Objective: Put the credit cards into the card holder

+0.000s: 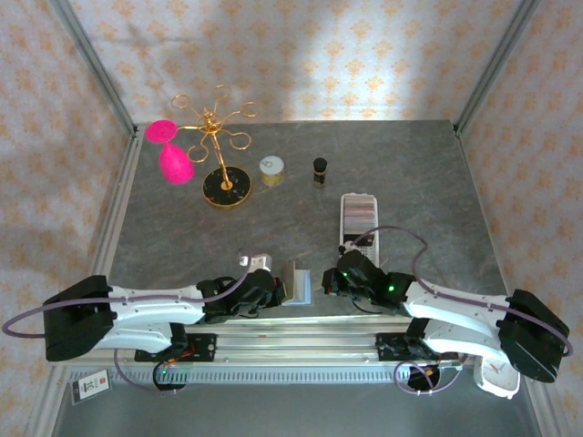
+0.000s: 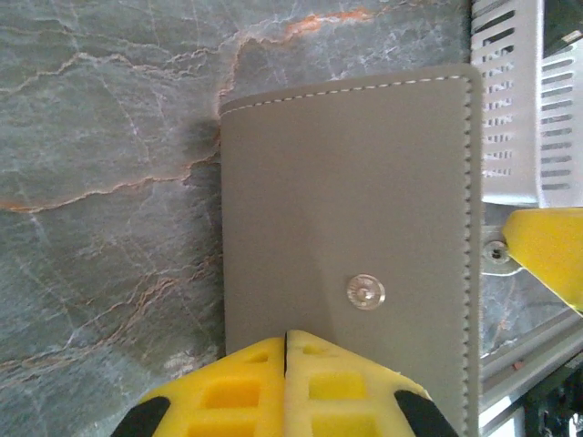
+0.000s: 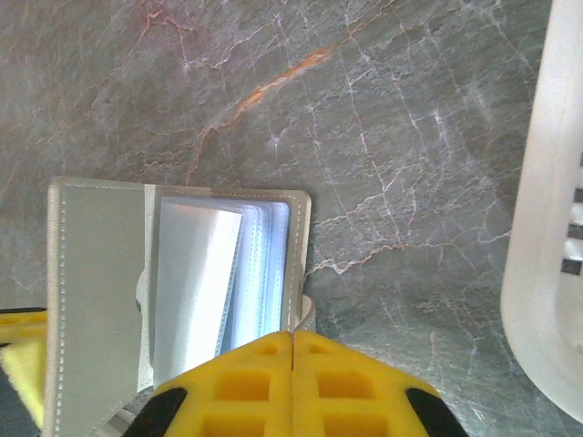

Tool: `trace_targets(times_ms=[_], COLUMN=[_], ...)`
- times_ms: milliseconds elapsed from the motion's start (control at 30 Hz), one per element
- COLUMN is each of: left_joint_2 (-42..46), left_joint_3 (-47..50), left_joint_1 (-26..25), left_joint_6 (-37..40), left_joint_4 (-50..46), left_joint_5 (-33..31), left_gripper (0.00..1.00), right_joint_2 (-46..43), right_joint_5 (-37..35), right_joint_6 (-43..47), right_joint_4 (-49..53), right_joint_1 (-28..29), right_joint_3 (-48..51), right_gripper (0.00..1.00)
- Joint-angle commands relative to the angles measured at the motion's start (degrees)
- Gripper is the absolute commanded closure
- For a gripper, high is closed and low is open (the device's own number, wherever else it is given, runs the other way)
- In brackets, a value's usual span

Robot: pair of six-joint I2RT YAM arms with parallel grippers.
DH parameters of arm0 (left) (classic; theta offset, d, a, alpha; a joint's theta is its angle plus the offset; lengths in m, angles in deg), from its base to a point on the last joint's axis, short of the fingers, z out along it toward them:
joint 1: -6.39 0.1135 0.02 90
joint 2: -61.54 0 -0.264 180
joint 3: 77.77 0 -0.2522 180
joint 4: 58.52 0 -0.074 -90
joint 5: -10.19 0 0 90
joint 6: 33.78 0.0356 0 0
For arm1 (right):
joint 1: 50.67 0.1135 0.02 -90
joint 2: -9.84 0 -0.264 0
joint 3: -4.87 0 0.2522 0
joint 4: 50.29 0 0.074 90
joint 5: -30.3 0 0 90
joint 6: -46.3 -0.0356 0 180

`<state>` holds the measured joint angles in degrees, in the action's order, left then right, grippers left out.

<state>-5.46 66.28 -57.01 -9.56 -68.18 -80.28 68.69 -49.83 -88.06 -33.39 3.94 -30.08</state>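
**Card holder held open between two low arms**

Card holder [image 1: 299,284] stands fanned open on the grey marbled worktop [image 1: 410,182], close to its near edge and midway between the arms. The left arm [image 1: 155,309] and right arm [image 1: 455,309] lie low and almost level along the front rail. Each reaches inward, so the wrists face one another across the holder.

The left jaws are pressed together, their yellow pads [image 2: 246,387] over the near edge of the grey-green outer cover, just below its metal snap [image 2: 365,292]. Whether they pinch it I cannot tell.

The right jaws are pressed together too. They are at the small closing strap that sticks out past one cover's edge, with bluish clear sleeves [image 3: 260,264] fanned beside it. A white perforated tray [image 2: 506,109] sits just beyond the holder.
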Motion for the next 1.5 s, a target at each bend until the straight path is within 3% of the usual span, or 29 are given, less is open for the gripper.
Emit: trace_targets(times_ms=[0,467,1033,1467], left_joint_2=[0.37,-15.52,-14.03,-14.07], left_joint_3=[0.60,-4.36,-1.27,-1.23], left_joint_1=[-0.46,-1.57,-1.82,-1.84], left_joint_6=[-0.90,1.19,-0.58,-0.51], left_joint_4=[1.99,6.60,7.24,7.41], left_joint_5=[-0.50,3.46,2.80,2.58], left_gripper=[1.00,1.00,1.00,1.00], right_joint_2=[-0.14,1.18,13.79,18.46], right_joint_5=[-1.09,3.80,5.97,-2.08], right_joint_6=[-0.29,0.02,1.56,2.65], right_joint_4=[0.29,-3.46,-7.72,-0.58], right_joint_1=[0.41,0.41,0.54,3.22], right_joint_3=[-1.62,-2.08,-7.24,-10.96], right_gripper=[1.00,1.00,1.00,1.00])
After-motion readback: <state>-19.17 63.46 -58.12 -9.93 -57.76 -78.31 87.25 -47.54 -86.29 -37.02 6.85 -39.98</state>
